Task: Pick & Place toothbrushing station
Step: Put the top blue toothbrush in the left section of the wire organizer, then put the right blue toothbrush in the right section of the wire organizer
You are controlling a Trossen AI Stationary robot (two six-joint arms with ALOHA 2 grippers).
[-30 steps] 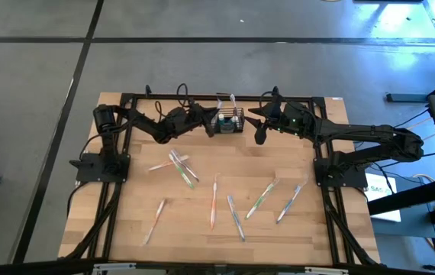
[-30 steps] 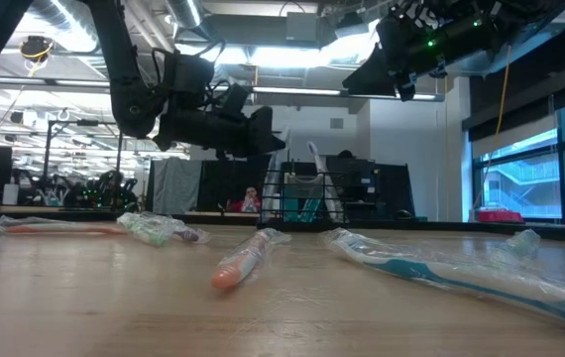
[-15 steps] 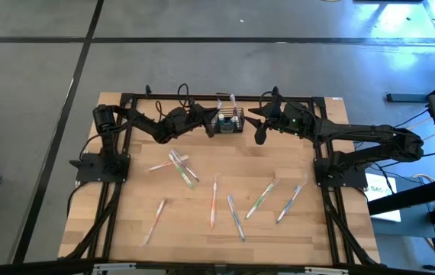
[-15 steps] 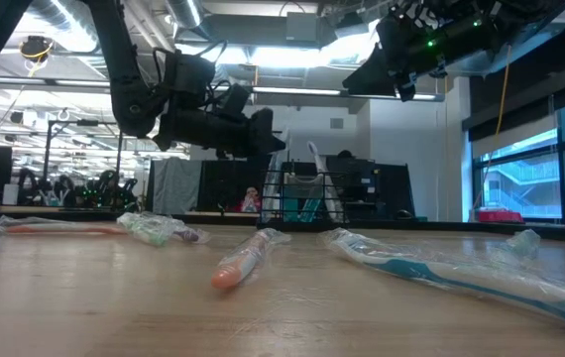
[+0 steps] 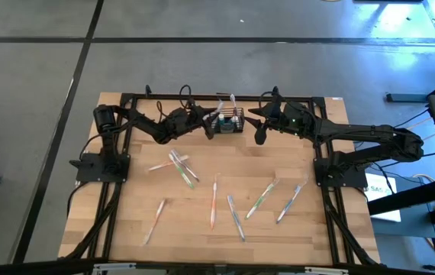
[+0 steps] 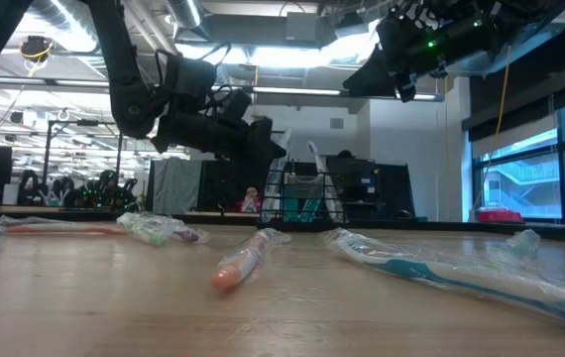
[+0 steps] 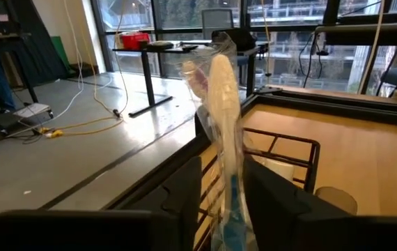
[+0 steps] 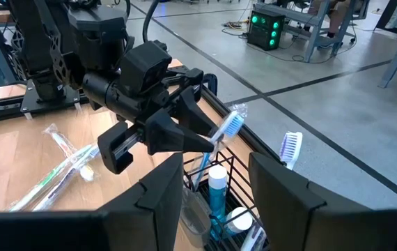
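The black wire-mesh caddy stood at the table's far edge, between both arms; the left gripper hovered just beside it, its fingers spread on either side of a wrapped toothbrush standing in the caddy; the right gripper waited near, fingers apart, holding nothing.

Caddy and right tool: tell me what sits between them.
Nothing. In the high view, bare table separates the caddy from the right tool, which hangs beside it.
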